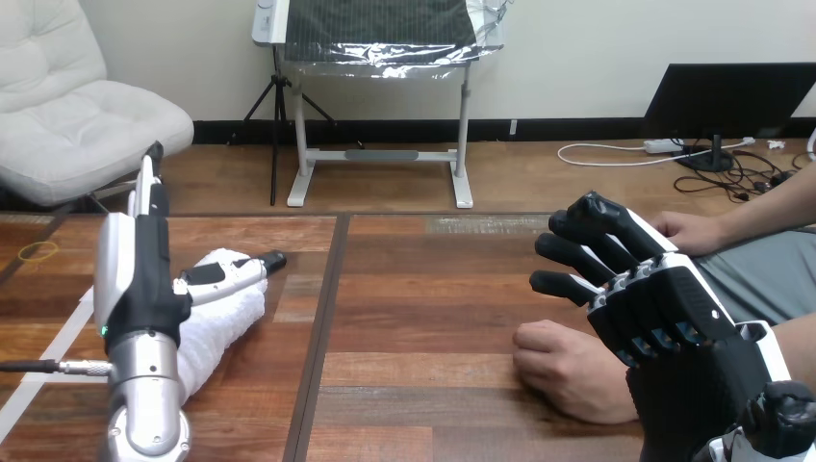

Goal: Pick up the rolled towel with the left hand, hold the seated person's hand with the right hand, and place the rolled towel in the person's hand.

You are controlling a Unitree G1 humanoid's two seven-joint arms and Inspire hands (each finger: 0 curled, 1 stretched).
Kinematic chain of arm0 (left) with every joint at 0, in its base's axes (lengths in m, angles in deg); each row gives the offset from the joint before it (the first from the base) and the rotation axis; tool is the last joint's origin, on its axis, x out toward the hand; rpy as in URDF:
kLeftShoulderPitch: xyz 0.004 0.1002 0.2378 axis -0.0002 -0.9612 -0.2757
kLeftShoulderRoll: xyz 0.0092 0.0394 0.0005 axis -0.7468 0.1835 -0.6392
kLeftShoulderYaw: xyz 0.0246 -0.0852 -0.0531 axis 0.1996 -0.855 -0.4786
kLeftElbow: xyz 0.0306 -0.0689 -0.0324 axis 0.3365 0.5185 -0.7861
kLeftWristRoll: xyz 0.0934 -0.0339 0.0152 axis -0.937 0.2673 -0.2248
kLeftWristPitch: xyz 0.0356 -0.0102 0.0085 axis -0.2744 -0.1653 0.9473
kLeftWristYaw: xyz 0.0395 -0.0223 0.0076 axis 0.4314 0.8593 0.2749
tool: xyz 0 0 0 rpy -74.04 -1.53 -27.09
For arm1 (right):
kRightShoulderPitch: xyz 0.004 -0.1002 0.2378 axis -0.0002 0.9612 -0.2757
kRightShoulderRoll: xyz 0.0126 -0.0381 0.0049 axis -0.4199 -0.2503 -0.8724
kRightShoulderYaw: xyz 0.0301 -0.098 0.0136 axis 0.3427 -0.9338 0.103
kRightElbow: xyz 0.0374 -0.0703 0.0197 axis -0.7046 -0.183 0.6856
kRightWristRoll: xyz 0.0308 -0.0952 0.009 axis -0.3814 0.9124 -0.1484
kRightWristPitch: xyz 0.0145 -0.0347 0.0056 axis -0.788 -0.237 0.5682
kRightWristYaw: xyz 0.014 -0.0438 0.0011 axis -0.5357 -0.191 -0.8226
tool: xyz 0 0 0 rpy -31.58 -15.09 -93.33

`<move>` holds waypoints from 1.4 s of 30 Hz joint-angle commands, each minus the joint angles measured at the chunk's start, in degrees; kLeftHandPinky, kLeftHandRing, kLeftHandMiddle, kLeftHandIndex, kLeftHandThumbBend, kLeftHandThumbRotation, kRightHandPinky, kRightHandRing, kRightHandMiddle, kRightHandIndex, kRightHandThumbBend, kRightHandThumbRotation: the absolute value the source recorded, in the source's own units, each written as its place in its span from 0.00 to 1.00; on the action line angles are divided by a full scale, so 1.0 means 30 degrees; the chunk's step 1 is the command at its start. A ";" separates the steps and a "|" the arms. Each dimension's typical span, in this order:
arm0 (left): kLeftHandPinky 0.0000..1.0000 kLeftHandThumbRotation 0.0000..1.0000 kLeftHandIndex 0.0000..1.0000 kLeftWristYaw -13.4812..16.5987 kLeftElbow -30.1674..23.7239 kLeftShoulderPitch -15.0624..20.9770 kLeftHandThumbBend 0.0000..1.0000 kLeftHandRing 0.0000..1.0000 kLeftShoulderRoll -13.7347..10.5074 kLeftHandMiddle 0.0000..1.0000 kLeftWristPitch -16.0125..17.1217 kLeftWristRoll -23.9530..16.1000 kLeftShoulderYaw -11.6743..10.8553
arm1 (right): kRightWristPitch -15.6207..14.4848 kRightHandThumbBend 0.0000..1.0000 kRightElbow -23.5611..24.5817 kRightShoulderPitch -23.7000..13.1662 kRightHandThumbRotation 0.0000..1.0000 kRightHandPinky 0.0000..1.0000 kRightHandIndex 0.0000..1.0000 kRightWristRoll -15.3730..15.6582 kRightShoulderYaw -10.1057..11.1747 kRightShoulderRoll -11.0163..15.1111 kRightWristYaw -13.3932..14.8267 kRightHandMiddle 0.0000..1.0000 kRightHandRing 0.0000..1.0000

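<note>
Right hand (674, 327) nearest, above the person's hand (568, 371); towel pickup looks like the step in hand
At near right the right hand hangs with its fingers loosely bent and spread, gripping nothing, just over and to the right of the person's hand, which rests loosely closed on the counter (433, 318). At near left the rolled towel (226, 322) lies on the counter below the left hand (144, 279), whose fingers point straight toward the far side while the thumb hovers over the towel's top (not touching it). Next, I judge, the left hand must wrap the roll and lift, and the right must settle onto the person's hand
</note>
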 commanded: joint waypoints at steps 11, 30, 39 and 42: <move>0.86 0.07 0.99 0.1161 0.1685 0.2305 1.00 1.00 -0.0666 1.00 -0.1187 -0.1321 0.1079 | 0.0238 0.88 0.0316 -0.0748 1.00 0.76 0.84 -0.0238 0.0089 -0.0051 -0.0130 0.85 0.83; 0.99 0.15 0.99 0.1576 0.2886 0.3271 1.00 1.00 -0.0838 1.00 -0.3419 -0.2352 0.2204 | 0.0265 0.88 0.0435 -0.0832 1.00 0.75 0.83 -0.0170 0.0131 -0.0118 -0.0169 0.84 0.83; 1.00 0.18 0.98 0.1688 0.3877 0.3908 1.00 1.00 -0.0837 1.00 -0.4278 -0.2405 0.2491 | 0.0346 0.88 0.0478 -0.0829 1.00 0.75 0.83 -0.0029 0.0175 -0.0183 -0.0101 0.83 0.82; 1.00 0.19 0.98 0.1832 0.4287 0.4152 1.00 1.00 -0.0865 0.99 -0.4519 -0.2489 0.2621 | 0.0400 0.88 0.0475 -0.0845 1.00 0.74 0.83 0.0012 0.0194 -0.0194 -0.0101 0.83 0.82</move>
